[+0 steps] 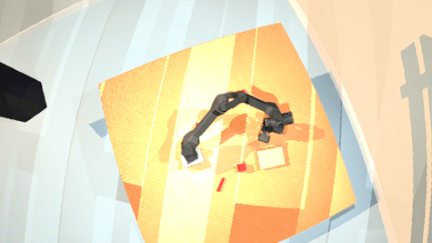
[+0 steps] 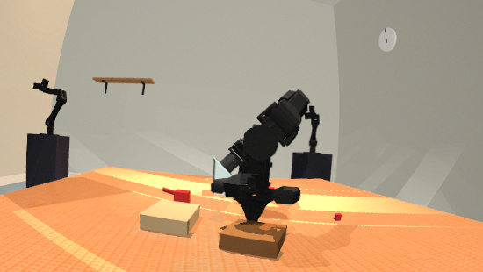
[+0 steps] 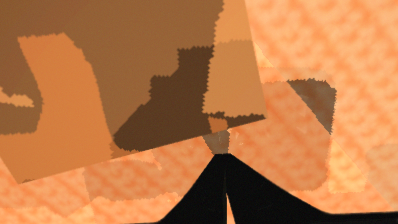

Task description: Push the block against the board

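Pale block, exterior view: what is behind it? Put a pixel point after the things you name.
Behind the pale block (image 1: 270,158) (image 2: 164,212) are a small red block (image 1: 241,167) (image 2: 182,196) and, farther back, a red bar (image 1: 221,184) (image 2: 168,189). The tabletop directly behind the pale block is covered from this side.

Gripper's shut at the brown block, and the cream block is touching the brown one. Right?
Not touching: the exterior view shows tabletop between the cream block and the brown block. The gripper is shut at the brown block, as you say.
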Available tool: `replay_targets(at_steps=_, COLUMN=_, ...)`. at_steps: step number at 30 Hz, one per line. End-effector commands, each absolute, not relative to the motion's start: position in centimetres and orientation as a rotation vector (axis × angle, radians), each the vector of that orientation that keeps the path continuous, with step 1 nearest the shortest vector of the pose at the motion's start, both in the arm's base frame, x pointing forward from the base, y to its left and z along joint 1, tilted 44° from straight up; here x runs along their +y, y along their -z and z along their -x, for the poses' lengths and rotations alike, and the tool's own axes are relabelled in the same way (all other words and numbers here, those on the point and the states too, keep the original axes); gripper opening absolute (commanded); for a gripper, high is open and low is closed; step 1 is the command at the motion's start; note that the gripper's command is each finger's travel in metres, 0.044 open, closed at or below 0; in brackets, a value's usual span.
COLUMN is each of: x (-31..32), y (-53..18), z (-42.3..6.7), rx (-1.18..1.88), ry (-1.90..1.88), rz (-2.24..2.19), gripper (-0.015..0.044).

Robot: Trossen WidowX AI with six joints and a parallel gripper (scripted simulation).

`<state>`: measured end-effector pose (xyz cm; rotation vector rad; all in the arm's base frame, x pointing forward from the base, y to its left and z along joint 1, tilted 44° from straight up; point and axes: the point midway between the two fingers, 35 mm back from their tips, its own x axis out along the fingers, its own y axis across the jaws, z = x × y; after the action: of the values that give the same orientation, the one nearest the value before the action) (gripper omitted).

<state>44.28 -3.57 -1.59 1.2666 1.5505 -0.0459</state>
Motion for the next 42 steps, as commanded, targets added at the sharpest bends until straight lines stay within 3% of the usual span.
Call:
replay_targets(at_steps=1, x=-3.3, y=1.1, z=-43.9, rx=1.545, ry=0.051, rz=-1.269, gripper=0.0000)
replay_targets(at_steps=16, x=-1.8, y=0.3, z=-42.3, rx=1.546, ry=0.050, rz=-1.270, gripper=0.0000)
replay_targets(at_steps=21, x=-5.7, y=-3.3, z=-41.7, rx=1.547, ry=0.053, rz=-1.268, gripper=0.0000)
replay_targets(at_steps=27, x=-5.9, y=-3.4, z=-41.7, rx=1.547, ry=0.055, rz=-1.270, gripper=0.0000)
replay_targets(at_steps=42, x=-14.3, y=3.8, z=-38.9, rx=1.568, ry=0.440, rz=-1.579, gripper=0.0000)
